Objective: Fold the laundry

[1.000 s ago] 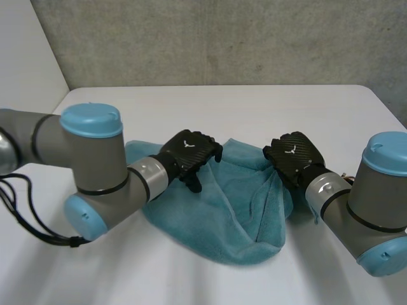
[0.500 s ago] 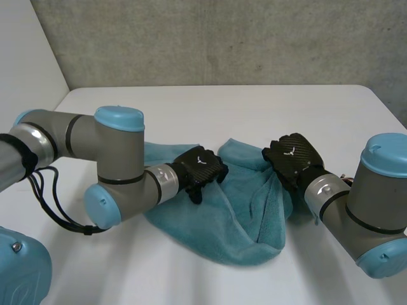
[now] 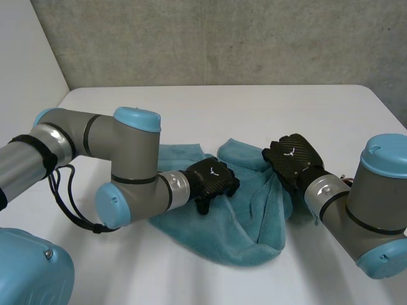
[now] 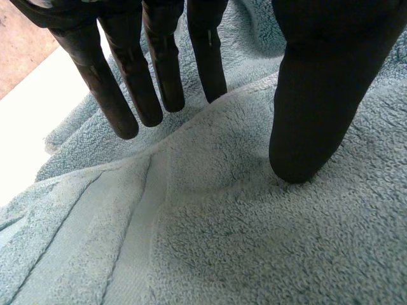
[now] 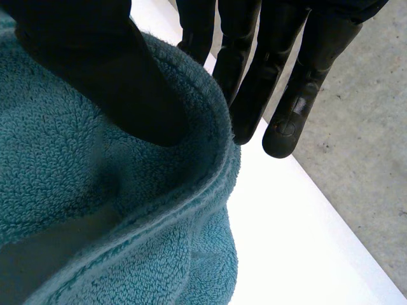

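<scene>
The teal terry-cloth towel lies bunched on the white counter. Our right hand pinches its raised edge, likely to carry a fold over; our left hand, fingers straight, presses the middle to anchor it.

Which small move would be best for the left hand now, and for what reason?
Probably curl the left hand to pinch the towel: its fingers lie straight over the towel's middle, holding nothing, while the right hand pinches a raised edge.
</scene>
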`<action>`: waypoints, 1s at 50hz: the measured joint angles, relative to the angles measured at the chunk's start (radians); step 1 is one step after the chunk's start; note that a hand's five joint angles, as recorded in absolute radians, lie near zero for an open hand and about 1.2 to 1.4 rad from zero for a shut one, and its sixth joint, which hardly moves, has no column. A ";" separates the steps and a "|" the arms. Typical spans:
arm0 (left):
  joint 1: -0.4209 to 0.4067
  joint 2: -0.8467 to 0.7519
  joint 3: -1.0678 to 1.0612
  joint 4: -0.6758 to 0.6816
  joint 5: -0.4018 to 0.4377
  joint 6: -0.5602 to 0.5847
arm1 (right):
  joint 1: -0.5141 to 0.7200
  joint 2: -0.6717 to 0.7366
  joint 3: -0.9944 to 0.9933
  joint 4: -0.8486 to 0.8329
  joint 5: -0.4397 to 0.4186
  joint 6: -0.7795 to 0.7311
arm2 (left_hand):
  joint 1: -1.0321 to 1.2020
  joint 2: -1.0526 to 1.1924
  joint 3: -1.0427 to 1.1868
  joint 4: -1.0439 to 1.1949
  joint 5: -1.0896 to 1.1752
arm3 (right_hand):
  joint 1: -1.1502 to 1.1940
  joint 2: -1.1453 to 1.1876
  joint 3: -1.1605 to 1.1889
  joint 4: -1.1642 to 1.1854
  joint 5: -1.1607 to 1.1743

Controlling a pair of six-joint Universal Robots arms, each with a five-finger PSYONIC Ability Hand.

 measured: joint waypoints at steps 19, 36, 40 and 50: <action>-0.001 0.020 -0.005 -0.007 -0.092 0.011 | -0.003 0.000 -0.003 -0.001 0.008 0.001 | 0.545 0.602 0.596 0.600 0.575 | 0.000 0.000 0.000 0.000 0.000; 0.067 0.469 -0.493 0.345 -0.464 0.137 | -0.025 -0.017 -0.086 0.253 0.039 -0.052 | 0.545 0.622 0.618 0.615 0.575 | 0.000 0.000 0.000 0.000 0.000; 0.101 0.618 -0.707 0.365 -0.519 0.141 | -0.027 -0.020 -0.118 0.479 0.034 -0.135 | 0.545 0.623 0.619 0.618 0.575 | 0.000 0.001 0.000 0.000 0.000; 0.115 0.773 -1.002 0.320 -0.523 0.129 | -0.020 -0.056 -0.125 0.724 0.040 -0.269 | 0.545 0.624 0.620 0.619 0.575 | 0.000 0.011 0.000 0.000 0.000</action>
